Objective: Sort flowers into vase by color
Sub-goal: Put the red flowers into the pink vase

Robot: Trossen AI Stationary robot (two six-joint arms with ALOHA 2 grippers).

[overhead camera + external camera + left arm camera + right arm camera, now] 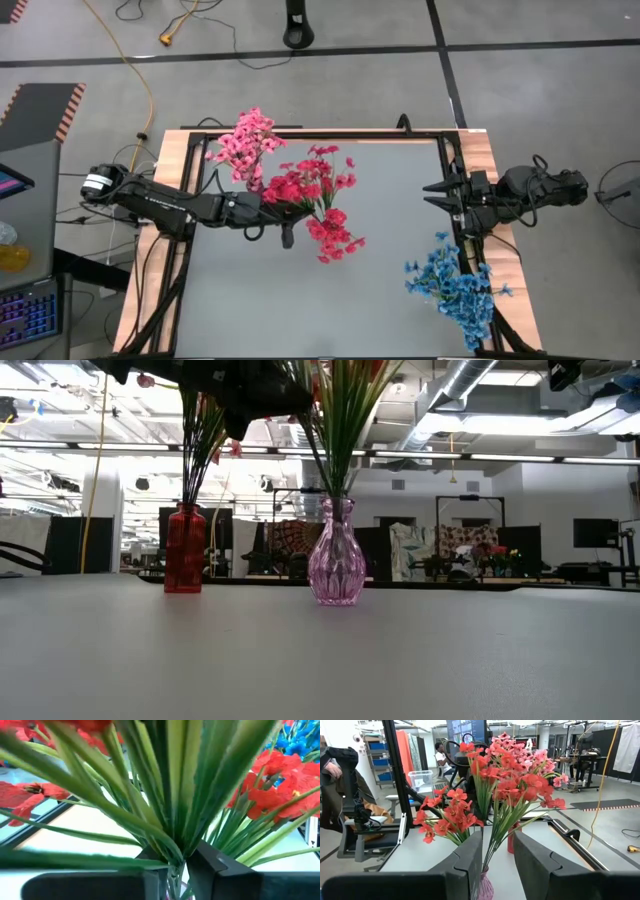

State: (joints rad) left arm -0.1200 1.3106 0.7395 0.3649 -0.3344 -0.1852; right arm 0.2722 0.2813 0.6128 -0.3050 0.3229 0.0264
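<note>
The left hand (287, 212) sat barely parted around the red flowers (318, 195) standing in the pink vase (336, 566) mid-counter; pulling away could snag stems and tip it. The right hand (432, 194) waited half-open at the right edge.

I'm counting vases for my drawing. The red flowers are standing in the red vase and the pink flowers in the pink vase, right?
Not quite. The red flowers stand in the pink vase, and the pink flowers stand in the red vase. The low view shows the vases, the high view the blossoms above them.
</note>
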